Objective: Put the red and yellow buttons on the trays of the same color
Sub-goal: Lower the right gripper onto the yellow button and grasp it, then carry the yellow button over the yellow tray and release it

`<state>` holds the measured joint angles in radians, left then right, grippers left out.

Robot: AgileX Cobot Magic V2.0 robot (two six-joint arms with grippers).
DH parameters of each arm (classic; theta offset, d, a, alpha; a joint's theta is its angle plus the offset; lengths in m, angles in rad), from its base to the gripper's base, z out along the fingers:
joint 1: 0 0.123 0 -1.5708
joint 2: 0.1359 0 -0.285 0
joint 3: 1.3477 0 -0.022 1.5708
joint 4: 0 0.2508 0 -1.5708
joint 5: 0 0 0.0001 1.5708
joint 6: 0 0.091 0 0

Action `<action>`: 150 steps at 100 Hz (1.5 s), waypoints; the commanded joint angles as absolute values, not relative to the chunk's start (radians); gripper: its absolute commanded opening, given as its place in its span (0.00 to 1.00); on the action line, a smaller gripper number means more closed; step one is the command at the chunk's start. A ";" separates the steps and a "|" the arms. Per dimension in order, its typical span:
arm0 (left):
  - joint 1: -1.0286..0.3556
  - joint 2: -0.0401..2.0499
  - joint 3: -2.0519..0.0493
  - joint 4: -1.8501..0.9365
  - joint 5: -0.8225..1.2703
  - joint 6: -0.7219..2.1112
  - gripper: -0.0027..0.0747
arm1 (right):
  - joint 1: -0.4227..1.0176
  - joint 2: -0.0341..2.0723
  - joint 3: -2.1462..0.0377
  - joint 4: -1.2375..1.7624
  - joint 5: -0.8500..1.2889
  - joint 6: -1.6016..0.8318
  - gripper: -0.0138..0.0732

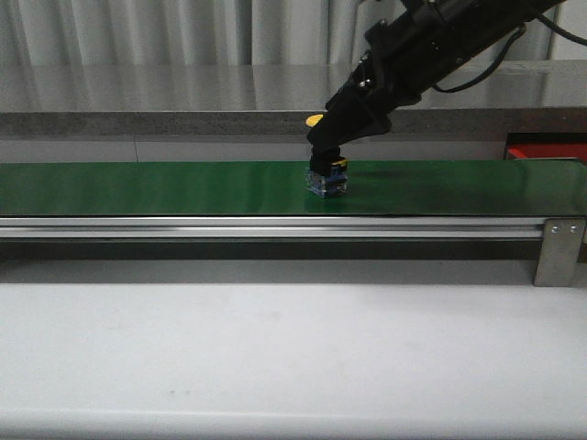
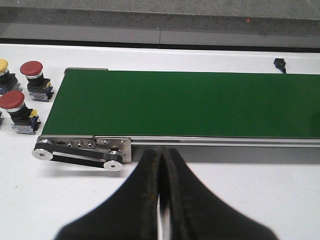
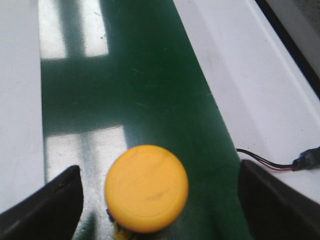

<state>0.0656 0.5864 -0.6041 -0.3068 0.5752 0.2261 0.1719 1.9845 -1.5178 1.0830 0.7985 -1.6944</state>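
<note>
The round yellow dome-capped button [image 3: 146,188] stands on the long green belt [image 1: 165,188], about at its middle. The right gripper [image 3: 157,200] is lowered around it, its black fingers [image 3: 45,205] wide apart on each side and not touching. The left gripper [image 2: 161,170] has its fingers pressed together, holding nothing. A bright red-orange tray [image 1: 547,147] lies beyond the belt's right end.

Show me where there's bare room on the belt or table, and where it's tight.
The green belt is bare left of the yellow button and again between it and the belt's right end. The white table in front of the rail is bare. It is crowded at the button, with the open right claw around it, and beside the belt's roller end, where red buttons cluster.
</note>
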 commanded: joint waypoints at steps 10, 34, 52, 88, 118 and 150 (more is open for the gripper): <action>0.060 0.586 -0.630 -0.327 0.504 0.223 0.01 | 0.172 1.933 -1.543 1.143 0.772 -1.709 0.88; 0.060 0.586 -0.630 -0.327 0.504 0.223 0.01 | 0.172 1.945 -1.543 1.143 0.773 -1.706 0.83; 0.060 0.586 -0.630 -0.327 0.504 0.223 0.01 | 0.172 1.961 -1.543 1.121 0.774 -1.677 0.74; 0.060 0.586 -0.630 -0.327 0.504 0.223 0.01 | 0.164 1.913 -1.543 0.971 0.787 -1.534 0.25; 0.060 0.586 -0.630 -0.327 0.504 0.223 0.01 | 0.064 1.755 -1.543 0.886 0.819 -1.402 0.25; 0.060 0.586 -0.630 -0.327 0.504 0.223 0.01 | -0.218 1.606 -1.443 0.884 0.859 -1.315 0.25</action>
<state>0.0656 0.5864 -0.6041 -0.3068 0.5752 0.2261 -0.1542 1.6894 -1.4578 0.8463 0.8665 -1.3331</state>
